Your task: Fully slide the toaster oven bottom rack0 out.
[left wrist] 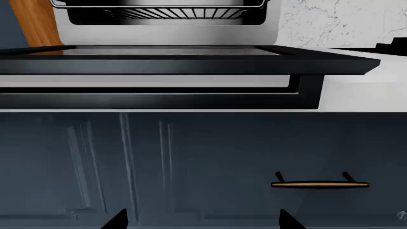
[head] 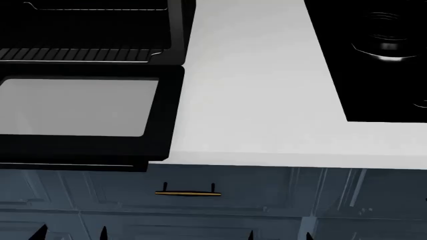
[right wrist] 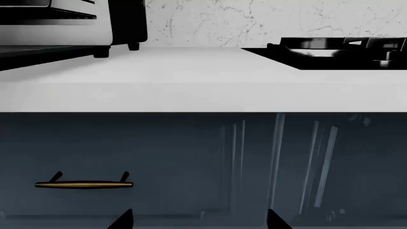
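Observation:
The black toaster oven [head: 177, 30] stands on the white counter at the far left, its door [head: 167, 120] dropped open flat with the grey glass window facing up. The bottom rack0 [head: 73, 54], a black wire shelf, lies inside the oven mouth just behind the door hinge; it also shows in the left wrist view [left wrist: 178, 13]. My left gripper [left wrist: 202, 222] is open and empty, low in front of the cabinet below the door [left wrist: 184, 62]. My right gripper [right wrist: 198, 222] is open and empty, low before the cabinet to the right. Only the fingertips [head: 103, 232] show in the head view.
A second wire shelf edge [head: 93, 6] sits higher in the oven. A black stovetop [head: 380, 60] lies on the counter [head: 253, 100] at the right. Dark blue cabinet fronts run below, with a brass drawer handle [head: 188, 193]. A wooden board [left wrist: 35, 24] leans beside the oven.

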You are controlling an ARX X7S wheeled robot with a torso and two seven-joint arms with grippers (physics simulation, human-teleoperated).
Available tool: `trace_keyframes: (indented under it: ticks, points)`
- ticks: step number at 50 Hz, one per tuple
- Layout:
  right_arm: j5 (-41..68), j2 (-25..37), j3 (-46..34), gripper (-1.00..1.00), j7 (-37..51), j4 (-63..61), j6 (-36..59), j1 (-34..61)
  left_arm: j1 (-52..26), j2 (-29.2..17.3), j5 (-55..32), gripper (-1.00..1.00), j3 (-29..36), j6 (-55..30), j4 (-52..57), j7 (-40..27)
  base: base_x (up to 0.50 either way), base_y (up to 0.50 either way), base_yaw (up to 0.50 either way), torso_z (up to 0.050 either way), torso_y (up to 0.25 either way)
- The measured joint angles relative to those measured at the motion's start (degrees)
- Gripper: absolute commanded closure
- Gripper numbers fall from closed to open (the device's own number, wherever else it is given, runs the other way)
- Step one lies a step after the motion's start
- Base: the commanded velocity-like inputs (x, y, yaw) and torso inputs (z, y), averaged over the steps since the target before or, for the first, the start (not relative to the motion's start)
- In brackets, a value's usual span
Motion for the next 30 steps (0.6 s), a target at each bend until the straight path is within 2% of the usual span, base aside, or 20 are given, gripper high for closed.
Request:
trace_keyframes:
  ticks: [21,30]
  points:
    - [2.2,2.3,-2.5,-1.00,2.8,-0.7,0.2,-0.2,0.3,-2.3,-2.8,-1.00,2.6,0.2,0.9,-1.8,0.00,0.00,0.00,0.000,0.000]
    - [2.6,3.7,-2.6,-1.00,5.3,-10.3,6.5,-2.9,3.0,-3.8,-4.8,-1.00,2.8,-5.4,8.6,-3.2,0.00,0.00,0.00,0.000,0.000]
